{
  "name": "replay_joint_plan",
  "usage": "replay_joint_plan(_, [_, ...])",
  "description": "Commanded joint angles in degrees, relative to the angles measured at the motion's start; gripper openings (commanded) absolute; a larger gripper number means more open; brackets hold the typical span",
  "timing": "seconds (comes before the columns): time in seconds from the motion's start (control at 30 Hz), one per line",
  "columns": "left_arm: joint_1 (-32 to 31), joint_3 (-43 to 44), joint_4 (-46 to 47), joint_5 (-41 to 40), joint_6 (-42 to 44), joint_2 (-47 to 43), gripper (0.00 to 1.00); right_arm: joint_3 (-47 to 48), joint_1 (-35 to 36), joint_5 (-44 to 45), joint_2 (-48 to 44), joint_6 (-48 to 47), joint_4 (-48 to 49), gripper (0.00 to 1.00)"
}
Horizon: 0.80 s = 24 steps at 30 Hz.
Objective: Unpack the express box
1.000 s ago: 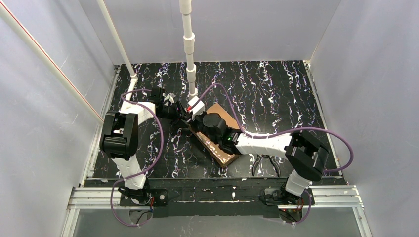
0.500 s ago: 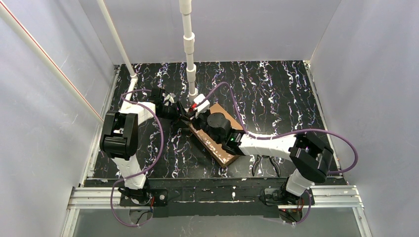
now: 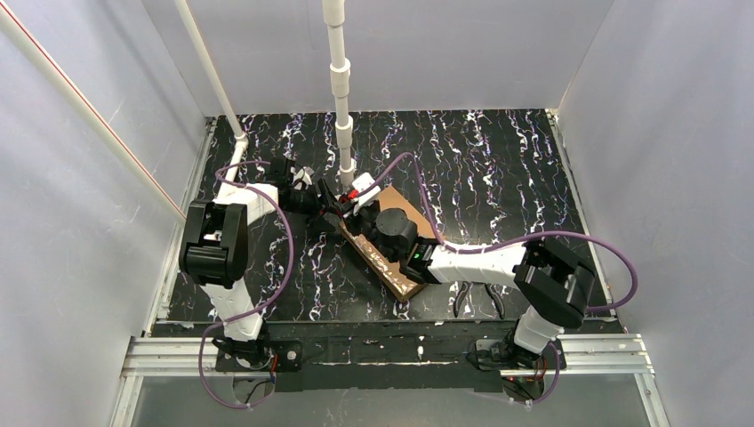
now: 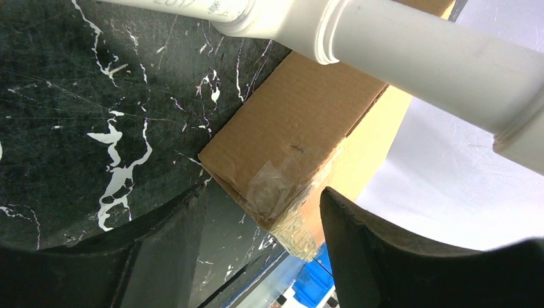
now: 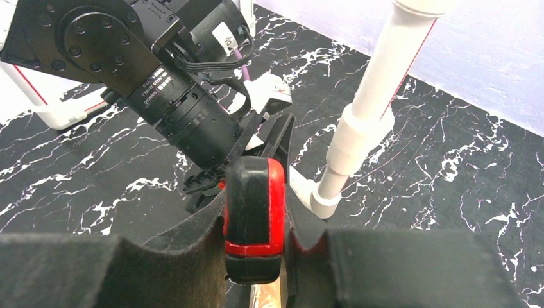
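Much of the box (image 4: 289, 122) lies hidden beneath the right arm's wrist in the overhead view, where only its brown edges show, set diagonally near the centre of the table (image 3: 498, 178), near the foot of a white pipe (image 3: 340, 80). The left gripper (image 4: 263, 199) is level with a taped corner of the box, its dark fingers standing apart with the corner in the gap; table shows between the left finger and the cardboard, and contact at the other finger is hard to judge. A blue item (image 4: 314, 282) is cut off at the bottom of that wrist view. The right gripper (image 5: 255, 212) is clamped on a red-and-black tool (image 5: 253, 186) whose working end is out of sight, so its kind cannot be told. The left arm bends up from its base and reaches rightward to the box's far end; the right arm stretches low and leftward across the box, meeting it there. Pliers (image 3: 476, 298) lie on the table beside the right forearm.
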Motion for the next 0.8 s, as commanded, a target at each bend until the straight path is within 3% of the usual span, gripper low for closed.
replay_joint_plan(0.0, [0.2,0.2,-0.1,1.9,-0.1,0.4,0.63,0.1,0.2,2.2,0.9,0.1,6.9,0.01])
replay_joint_plan(0.33, [0.2,0.2,0.5,2.5,-0.7,1.6,0.52,1.2,0.2,3.8,2.8,0.2,4.7,0.01])
replay_joint_plan(0.77, [0.2,0.0,0.4,2.6,-0.8,1.6,0.51,1.7,0.2,2.5,3.0,0.9,5.3,0.01])
